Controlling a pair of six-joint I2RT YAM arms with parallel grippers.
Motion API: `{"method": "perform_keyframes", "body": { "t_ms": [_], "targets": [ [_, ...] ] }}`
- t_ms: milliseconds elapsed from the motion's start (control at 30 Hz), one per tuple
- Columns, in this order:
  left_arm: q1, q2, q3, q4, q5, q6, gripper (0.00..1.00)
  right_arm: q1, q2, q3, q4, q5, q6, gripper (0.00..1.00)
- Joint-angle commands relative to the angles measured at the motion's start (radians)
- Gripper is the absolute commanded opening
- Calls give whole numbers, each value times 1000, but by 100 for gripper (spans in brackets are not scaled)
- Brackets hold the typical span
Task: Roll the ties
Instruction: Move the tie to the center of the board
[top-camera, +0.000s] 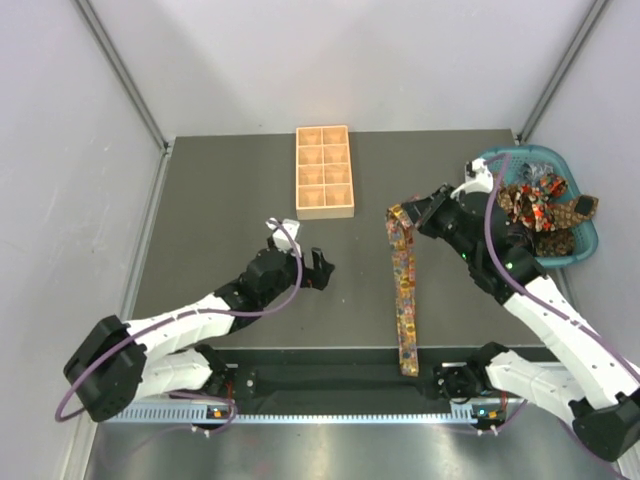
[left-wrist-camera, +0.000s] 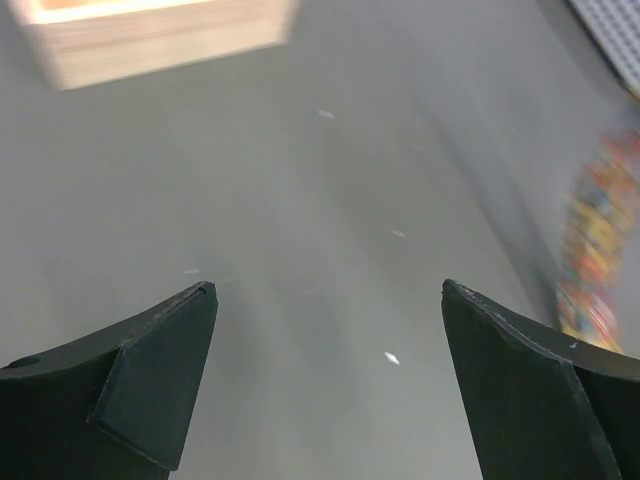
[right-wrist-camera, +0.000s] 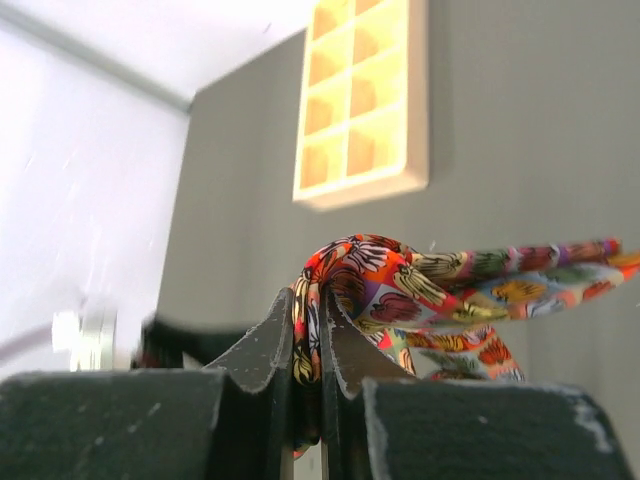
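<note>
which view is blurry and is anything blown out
Left wrist view: soft throughout, the tie at the right edge smeared into colour streaks, the wooden tray corner washed out. Right wrist view: the fold of tie pinched in the right tool is crisp, the tray behind it glows bright and slightly soft. Top external view: sharp, evenly lit, no glare.

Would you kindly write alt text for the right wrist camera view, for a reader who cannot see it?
The right gripper, its dark jaws shut, pinches a fold of a colourful printed tie, which trails off to the right. Behind it, a tan wooden tray with open compartments lies on the grey table.
</note>
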Motion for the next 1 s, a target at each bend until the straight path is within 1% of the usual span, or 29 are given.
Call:
{"method": "perform_keyframes", "body": {
  "t_ms": [0,67,167,233,300,333,500,567,600,633,667,800,967],
  "targets": [
    [-63,37,49,121,74,58,99,-26,73,63,9,139,-5,0],
    [-112,74,64,139,102,81,99,-52,106,63,11,179,21,0],
    [-184,128,93,147,111,112,99,-100,133,56,38,188,46,0],
    [-236,157,121,145,96,121,99,-128,147,50,74,167,55,0],
    [-265,205,156,130,91,121,99,-177,173,43,101,132,64,0],
    [-293,220,168,121,61,116,99,-204,185,43,103,124,72,0],
    [-368,333,274,11,-29,-23,99,-253,251,35,137,98,78,0],
    [-434,378,308,-29,-62,-52,99,-267,271,27,150,96,79,0],
    [-465,393,346,-71,-123,-55,99,-270,278,26,158,93,81,0],
    [-524,407,363,-88,-147,-57,99,-276,285,21,163,89,84,0],
    [-552,439,380,-98,-189,-60,99,-278,297,21,169,87,84,0],
    [-670,516,450,-158,-222,-127,99,-295,319,18,178,81,90,0],
    [-772,600,493,-200,-266,-206,99,-312,319,17,187,70,86,0]
  ]
}}
